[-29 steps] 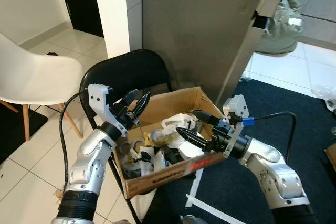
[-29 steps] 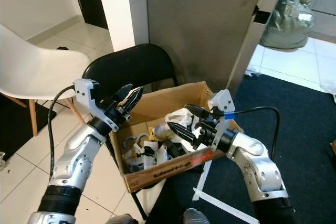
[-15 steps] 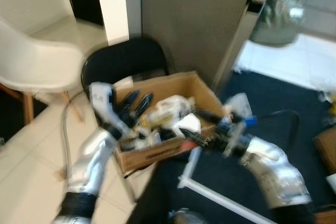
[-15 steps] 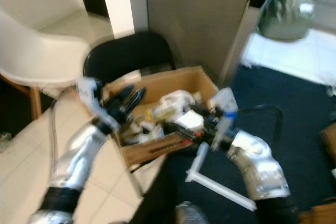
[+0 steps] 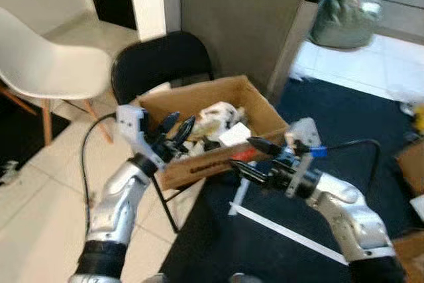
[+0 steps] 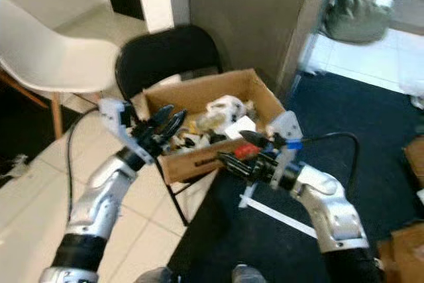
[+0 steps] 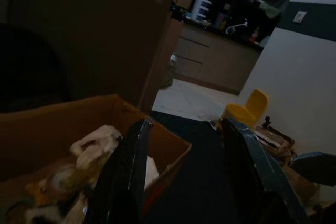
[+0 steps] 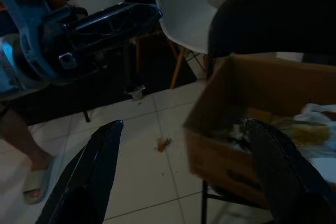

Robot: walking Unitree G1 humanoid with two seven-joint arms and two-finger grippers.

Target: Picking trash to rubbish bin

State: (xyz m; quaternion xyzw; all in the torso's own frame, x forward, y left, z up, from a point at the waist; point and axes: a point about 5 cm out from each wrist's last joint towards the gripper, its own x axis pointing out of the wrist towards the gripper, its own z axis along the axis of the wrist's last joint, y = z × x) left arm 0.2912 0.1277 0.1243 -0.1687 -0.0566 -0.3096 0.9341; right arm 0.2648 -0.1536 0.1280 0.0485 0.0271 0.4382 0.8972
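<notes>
A: Where's the trash?

B: Piled in the cardboard box (image 5: pixel 218 157) on the black chair (image 5: pixel 159 64). Left gripper (image 5: pixel 177 134) and right gripper (image 5: pixel 250 157) both spread open, empty, near its front edge.

A: Risk?

B: Box overhangs the seat; a knock could probably tip it onto the floor.

A cardboard box (image 5: pixel 199 164) is sitting on the seat of a folding chair (image 5: pixel 156 64) in front of me, with trash (image 5: pixel 215 116) lying inside it. My left gripper (image 5: pixel 176 132) is hovering at the box's left front corner, and my right gripper (image 5: pixel 248 157) is hanging just before its front wall, to the right. A second chair (image 5: pixel 46 64) is standing to the left. Behind the box a wall panel (image 5: pixel 232 18) is rising, with a bag (image 5: pixel 341 8) lying beyond it, far right.
</notes>
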